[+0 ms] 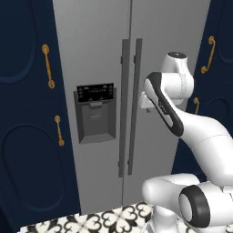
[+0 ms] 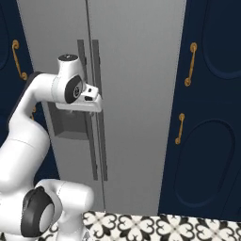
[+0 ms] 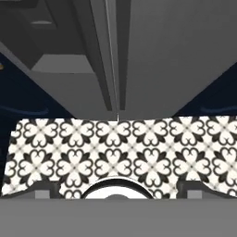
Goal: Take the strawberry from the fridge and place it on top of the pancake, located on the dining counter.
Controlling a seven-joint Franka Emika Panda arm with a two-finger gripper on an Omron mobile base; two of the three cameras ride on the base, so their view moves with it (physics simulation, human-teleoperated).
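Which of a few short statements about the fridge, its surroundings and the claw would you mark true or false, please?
1. Both doors of the fridge are shut. True.
2. The dispenser sits in the right-hand door. False: seen from the front, it is in the left-hand door.
3. The claw is closed on a door handle. False: it is open and holds nothing.
4. Navy cabinets with brass handles flank the fridge. True.
5. The floor is plain grey. False: it has black-and-white patterned tiles.
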